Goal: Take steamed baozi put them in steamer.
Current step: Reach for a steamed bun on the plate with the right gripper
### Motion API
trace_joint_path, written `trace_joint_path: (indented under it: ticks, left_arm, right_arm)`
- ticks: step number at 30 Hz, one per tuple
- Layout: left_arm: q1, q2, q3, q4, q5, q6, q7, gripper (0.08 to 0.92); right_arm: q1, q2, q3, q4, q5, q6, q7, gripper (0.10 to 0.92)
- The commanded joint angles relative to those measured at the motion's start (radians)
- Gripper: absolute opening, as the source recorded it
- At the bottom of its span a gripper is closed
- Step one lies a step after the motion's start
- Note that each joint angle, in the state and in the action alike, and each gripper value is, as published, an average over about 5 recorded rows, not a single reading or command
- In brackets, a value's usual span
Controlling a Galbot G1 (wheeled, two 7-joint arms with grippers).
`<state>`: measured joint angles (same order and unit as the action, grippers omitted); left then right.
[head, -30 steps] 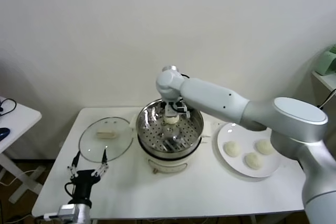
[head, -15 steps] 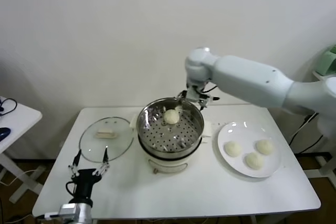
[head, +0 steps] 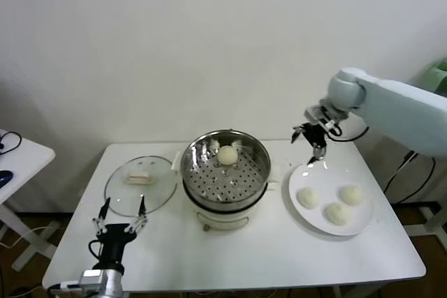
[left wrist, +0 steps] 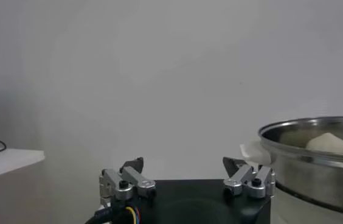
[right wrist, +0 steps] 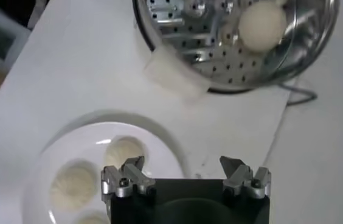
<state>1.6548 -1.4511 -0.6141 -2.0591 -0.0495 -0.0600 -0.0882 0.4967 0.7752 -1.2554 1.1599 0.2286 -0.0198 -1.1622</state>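
Note:
The steel steamer (head: 225, 172) stands mid-table on its cream base, with one baozi (head: 227, 154) on the perforated tray at its far side. That bun also shows in the right wrist view (right wrist: 261, 24) and the left wrist view (left wrist: 329, 143). Three baozi (head: 309, 197) (head: 351, 195) (head: 337, 213) lie on the white plate (head: 311, 174) to the right. My right gripper (head: 312, 142) is open and empty, in the air above the plate's far left rim. My left gripper (head: 119, 220) is open and empty, in the air at the table's front left.
A round glass lid (head: 140, 185) with a pale handle (head: 139, 179) lies flat left of the steamer. A second white table (head: 17, 155) stands at far left. The steamer's cable (right wrist: 299, 96) runs behind it.
My right gripper let go of a baozi in the steamer, rose, and swung right to above the plate's far rim. The left arm has not moved.

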Motion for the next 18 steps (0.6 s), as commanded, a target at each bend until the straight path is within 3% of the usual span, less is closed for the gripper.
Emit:
trace_joint_path:
  ticks: [1,18]
  left_arm:
    - [0.007,-0.014,0.003,0.000,0.024,-0.001,-0.007,0.823]
    - [0.033,-0.024,-0.015,0.013,0.014,-0.008,-0.008,0.823]
  right_arm:
    - [-0.233,-0.072,0.117,-0.089,-0.004,-0.084,0.029,0.823]
    - [-0.397,0.050,0.210,-0.217,-0.080,-0.051,0.068,0.823]
